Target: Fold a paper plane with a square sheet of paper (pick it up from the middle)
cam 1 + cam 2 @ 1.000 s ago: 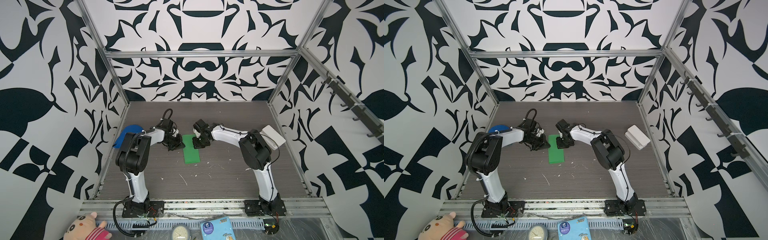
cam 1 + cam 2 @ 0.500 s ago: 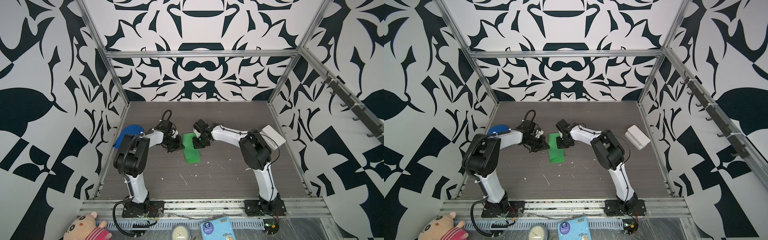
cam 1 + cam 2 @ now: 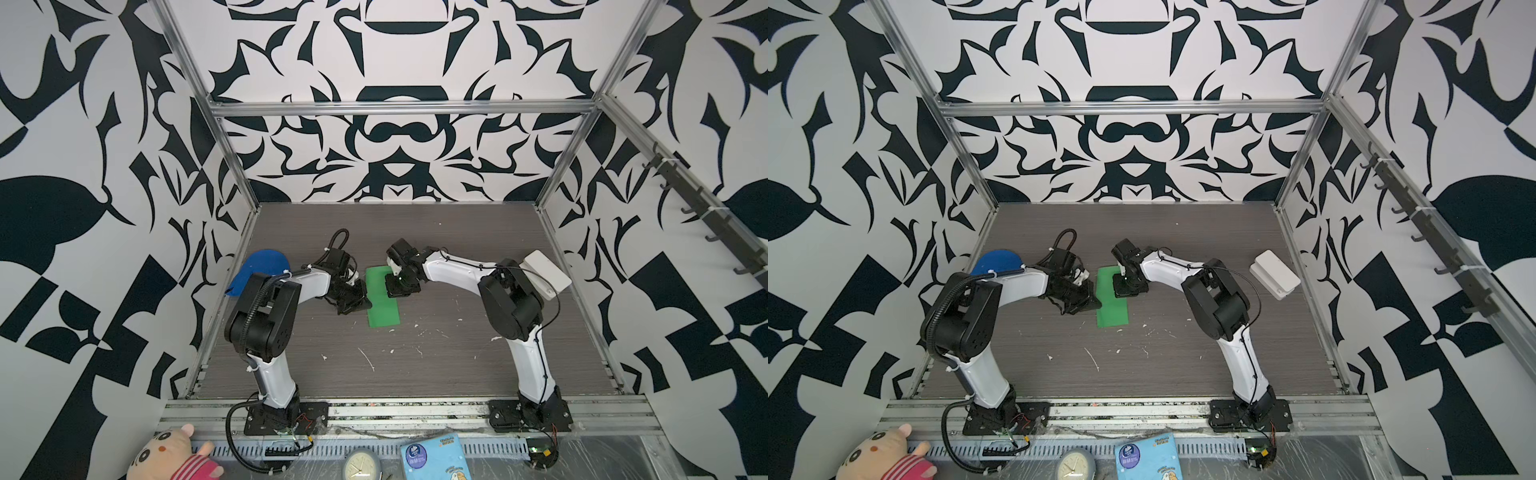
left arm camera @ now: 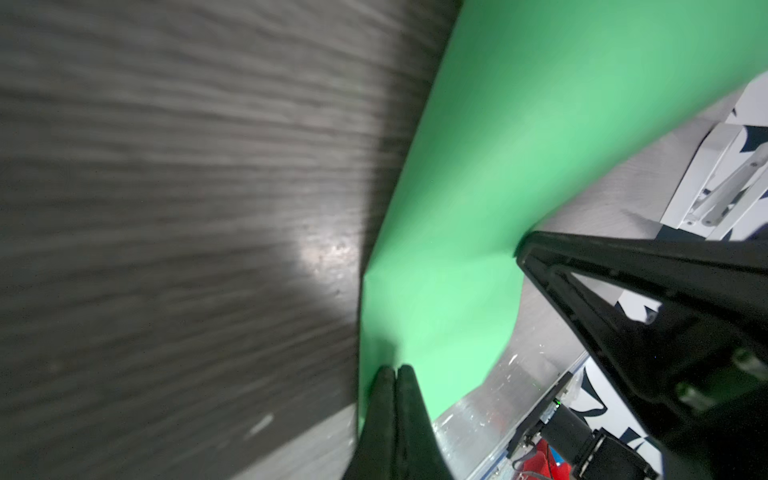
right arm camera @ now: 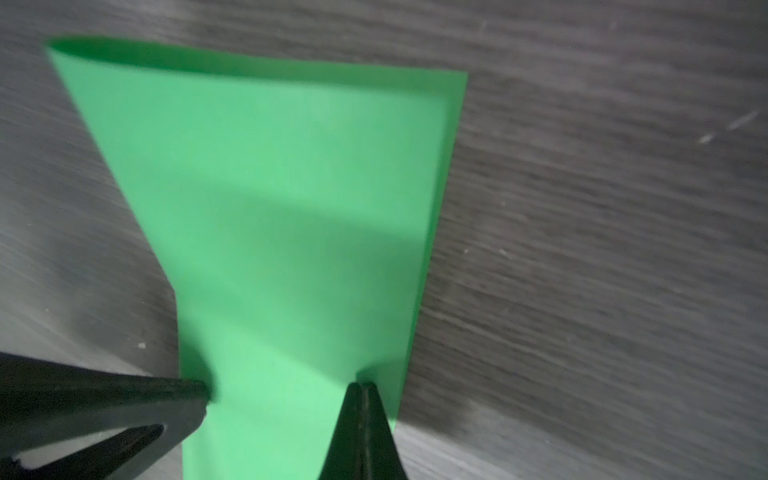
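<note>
On the dark wood-grain table (image 3: 457,353), the left claw (image 3: 362,302) is closed tight, tips against the left long edge of the green paper (image 3: 384,311); whether it nips a layer I cannot tell. The paper, folded into a strip, lies mid-table, its long axis running from back wall (image 3: 395,158) to front. The right claw (image 3: 395,292), also closed, presses on its far half. Both claws touch it, facing across the short width, so neither is nearer.
</note>
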